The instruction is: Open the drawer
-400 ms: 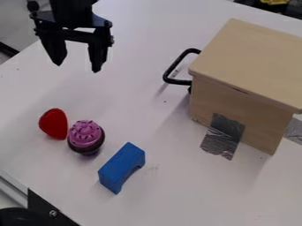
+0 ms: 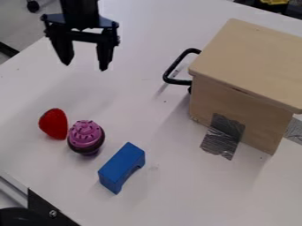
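The step seems to be the approach: the end effector (image 2: 86,66) hangs with its 2 fingers apart, away from the drawer handle (image 2: 167,77) on the wooden box (image 2: 251,59). Next, it should reach and hook this handle.

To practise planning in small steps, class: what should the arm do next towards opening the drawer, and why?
Probably move the open gripper across toward the black handle on the wooden box, jaws kept apart, because it hangs over the table well to one side of that handle, holding nothing.
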### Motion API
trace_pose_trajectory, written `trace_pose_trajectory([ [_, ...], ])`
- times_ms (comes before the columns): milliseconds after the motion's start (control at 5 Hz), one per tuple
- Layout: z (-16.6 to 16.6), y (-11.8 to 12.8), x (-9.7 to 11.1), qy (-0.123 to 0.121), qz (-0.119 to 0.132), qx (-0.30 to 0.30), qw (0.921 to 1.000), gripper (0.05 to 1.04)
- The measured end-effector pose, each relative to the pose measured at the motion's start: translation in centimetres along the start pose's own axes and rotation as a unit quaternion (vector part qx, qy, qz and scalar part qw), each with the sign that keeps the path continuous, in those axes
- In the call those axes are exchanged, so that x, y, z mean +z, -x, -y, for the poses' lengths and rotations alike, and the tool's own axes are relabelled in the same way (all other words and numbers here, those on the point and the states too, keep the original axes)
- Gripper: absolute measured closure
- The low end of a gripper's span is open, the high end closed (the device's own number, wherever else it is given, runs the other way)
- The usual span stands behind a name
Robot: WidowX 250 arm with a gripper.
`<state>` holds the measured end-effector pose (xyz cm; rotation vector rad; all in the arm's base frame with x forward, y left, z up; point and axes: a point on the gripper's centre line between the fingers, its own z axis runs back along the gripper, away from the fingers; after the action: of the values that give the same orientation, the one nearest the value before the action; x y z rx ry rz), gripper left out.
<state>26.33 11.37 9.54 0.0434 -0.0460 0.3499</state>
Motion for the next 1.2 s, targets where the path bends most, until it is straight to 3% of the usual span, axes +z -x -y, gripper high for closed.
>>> trace_pose_trajectory([
  [600, 1.2, -7.0, -2.7, -0.008, -0.022, 0.016, 0.9996, 0.083],
  [800, 3.0, -8.0, -4.0, -0.015, -0.023, 0.0, 0.9996, 0.083],
  [1200, 7.0, -8.5, -3.6, -0.024, -0.005, -0.062, 0.9978, 0.083],
])
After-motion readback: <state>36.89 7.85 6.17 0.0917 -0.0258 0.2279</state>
